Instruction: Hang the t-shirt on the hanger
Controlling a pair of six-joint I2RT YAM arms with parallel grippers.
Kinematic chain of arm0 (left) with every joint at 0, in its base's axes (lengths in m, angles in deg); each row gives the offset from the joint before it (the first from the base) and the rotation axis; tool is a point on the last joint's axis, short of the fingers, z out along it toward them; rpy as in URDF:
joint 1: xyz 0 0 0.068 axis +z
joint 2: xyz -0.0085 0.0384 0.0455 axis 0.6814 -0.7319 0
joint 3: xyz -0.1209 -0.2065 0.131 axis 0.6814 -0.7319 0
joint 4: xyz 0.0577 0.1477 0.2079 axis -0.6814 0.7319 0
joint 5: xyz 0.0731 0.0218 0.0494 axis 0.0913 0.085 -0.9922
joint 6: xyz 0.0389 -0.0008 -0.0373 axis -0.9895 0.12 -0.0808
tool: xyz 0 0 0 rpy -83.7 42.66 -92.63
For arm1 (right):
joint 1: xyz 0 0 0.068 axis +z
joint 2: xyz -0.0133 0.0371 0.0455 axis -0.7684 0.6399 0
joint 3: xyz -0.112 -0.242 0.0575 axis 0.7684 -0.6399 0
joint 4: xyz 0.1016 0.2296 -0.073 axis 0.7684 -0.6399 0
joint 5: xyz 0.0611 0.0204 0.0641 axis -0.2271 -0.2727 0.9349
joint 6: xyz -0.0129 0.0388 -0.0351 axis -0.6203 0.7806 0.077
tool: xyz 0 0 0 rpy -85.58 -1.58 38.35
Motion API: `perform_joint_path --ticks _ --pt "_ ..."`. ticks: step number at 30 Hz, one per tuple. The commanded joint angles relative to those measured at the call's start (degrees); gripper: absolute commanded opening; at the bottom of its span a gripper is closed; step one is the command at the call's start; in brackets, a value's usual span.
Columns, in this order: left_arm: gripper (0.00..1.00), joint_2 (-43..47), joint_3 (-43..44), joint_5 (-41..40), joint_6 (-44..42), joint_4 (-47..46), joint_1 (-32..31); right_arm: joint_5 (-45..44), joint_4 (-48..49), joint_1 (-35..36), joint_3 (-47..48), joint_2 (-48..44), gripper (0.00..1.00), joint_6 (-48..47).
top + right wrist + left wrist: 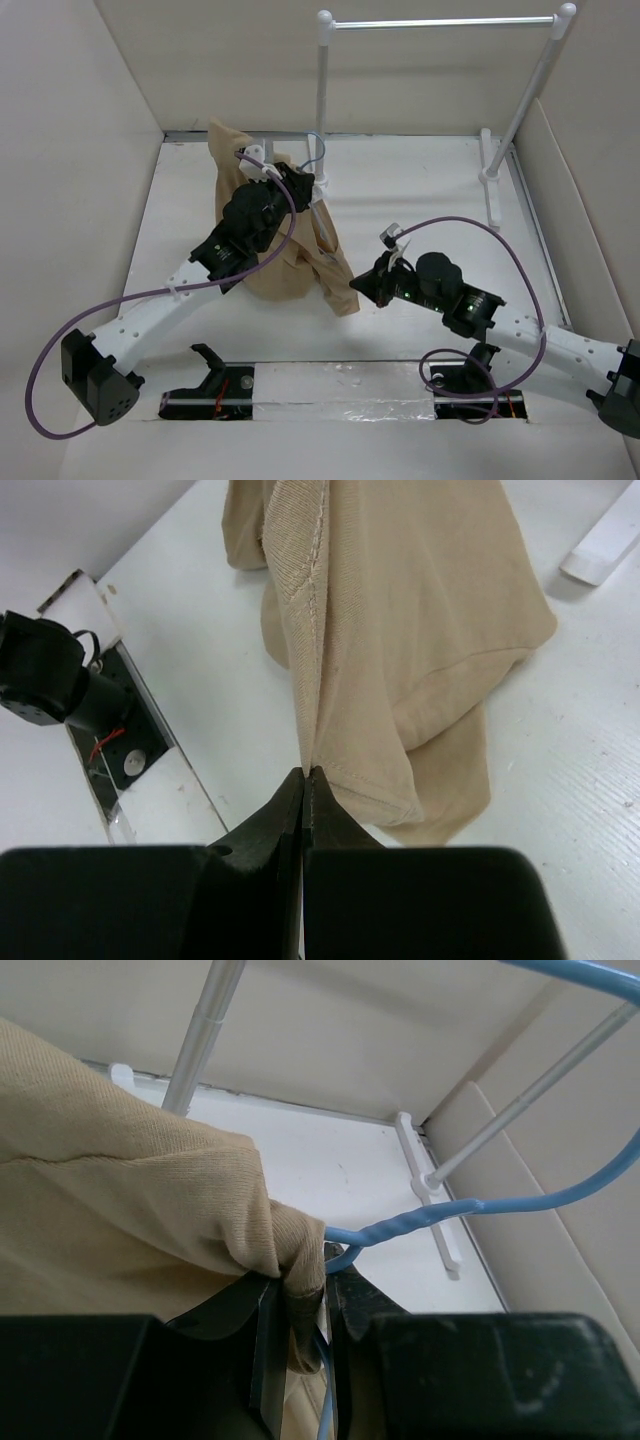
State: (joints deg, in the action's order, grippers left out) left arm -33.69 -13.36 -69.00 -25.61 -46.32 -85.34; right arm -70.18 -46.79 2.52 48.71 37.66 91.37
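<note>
The tan t-shirt [298, 262] hangs bunched from my left gripper [298, 186], which is raised above the table at the back left. In the left wrist view the gripper [305, 1282] is shut on a fold of the t-shirt [130, 1210] together with the pale-blue hanger [420, 1220] wire; the twisted neck and hook run up to the right. The hanger's hook [313, 152] shows just beyond the gripper in the top view. My right gripper [358, 286] is shut on the t-shirt's lower hem [400, 660], pinching its edge at the tips [304, 773].
The tall white rack with a silver rail [440, 22] stands at the back; its left post [322, 100] is just behind the left gripper and its right foot [492, 180] is at the back right. White walls enclose the table. A slot with dark fixtures [330, 395] runs along the near edge.
</note>
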Motion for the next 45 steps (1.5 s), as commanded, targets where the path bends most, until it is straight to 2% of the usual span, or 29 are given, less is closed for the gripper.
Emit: perform_joint_path --ticks 1,11,15,18,23,30,33,38,41,45 --pt "0.00 2.18 6.20 -0.96 -1.89 -11.01 2.84 1.59 -12.49 1.41 1.03 0.21 0.00 -1.93" --pt "0.00 2.27 11.04 2.82 -0.22 -9.35 3.63 2.12 -13.01 1.41 -1.43 3.73 0.00 -0.43" --pt "0.00 3.06 11.39 0.46 -1.27 -10.31 3.63 1.59 -13.81 1.41 -1.17 4.16 0.00 0.18" --pt "0.00 2.71 13.14 4.14 -0.05 -9.79 7.40 0.98 -14.24 1.41 -0.82 5.92 0.00 0.27" --pt "0.00 1.83 14.12 4.86 -0.48 -10.84 8.47 -0.35 -14.69 1.94 -0.03 7.77 0.00 0.27" --pt "0.00 2.35 1.13 6.61 -1.10 -21.20 8.47 3.43 -16.97 4.14 4.01 -0.92 0.00 0.18" --pt "0.00 3.32 -4.06 2.93 -2.94 -24.98 6.63 5.63 -19.78 4.14 8.14 -3.39 0.00 -0.34" --pt "0.00 3.06 -3.38 3.61 -4.00 -25.87 6.62 8.79 -26.02 4.14 13.41 -1.99 0.00 -2.98" --pt "0.00 1.83 -1.88 7.29 -2.69 -24.55 6.01 8.09 -22.08 4.14 15.78 -2.25 0.00 -2.28" --pt "0.00 2.52 -7.13 11.35 3.90 -25.51 6.00 6.25 -16.89 4.14 22.80 1.61 0.00 -2.72"
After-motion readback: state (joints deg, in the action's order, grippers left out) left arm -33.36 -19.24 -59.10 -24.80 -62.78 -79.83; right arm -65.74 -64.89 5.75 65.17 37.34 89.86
